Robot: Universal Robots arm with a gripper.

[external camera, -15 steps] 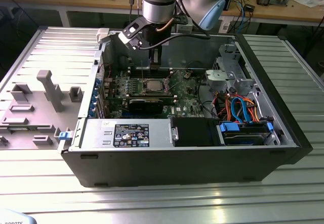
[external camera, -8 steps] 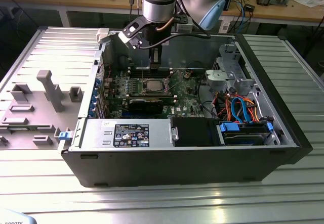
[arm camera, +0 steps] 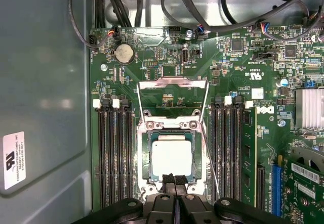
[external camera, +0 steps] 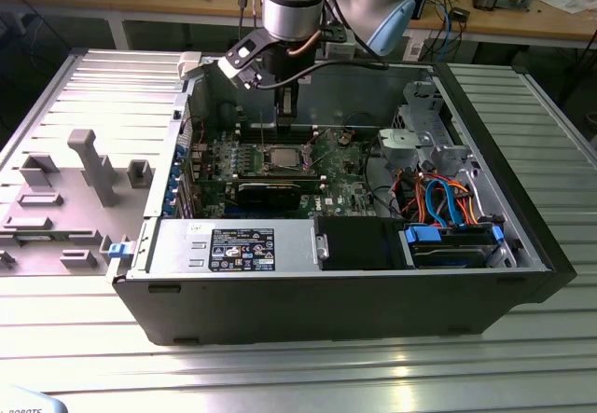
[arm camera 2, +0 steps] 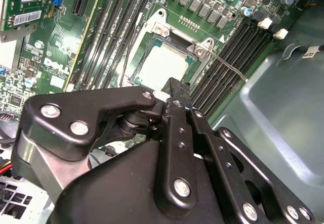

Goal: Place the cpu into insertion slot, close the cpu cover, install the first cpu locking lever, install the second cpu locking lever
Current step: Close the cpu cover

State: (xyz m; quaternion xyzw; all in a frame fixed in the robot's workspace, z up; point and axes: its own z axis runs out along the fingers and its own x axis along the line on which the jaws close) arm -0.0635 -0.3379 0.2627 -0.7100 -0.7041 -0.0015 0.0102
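Green all over the motherboard (arm camera: 152, 57), flecked with white print and tiny silver dots. The cpu (arm camera: 172, 155) shows a plain, pale silver-grey face. The insertion slot (arm camera: 145, 153) frames it with a dark edge and a silvery rim. The cpu cover (arm camera: 172, 84) gleams bright silver. Black memory slots (arm camera: 114, 153) run in stripes, tipped with white clips. The tool (arm camera: 174, 179) is matt black, dotted with silver screw heads. In the exterior view there are blue and orange cables (external camera: 448, 199) and a ribbed grey table (external camera: 280, 376).

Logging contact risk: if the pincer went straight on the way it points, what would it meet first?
Probably the cpu, at its edge nearest the pincer; depth is unclear.
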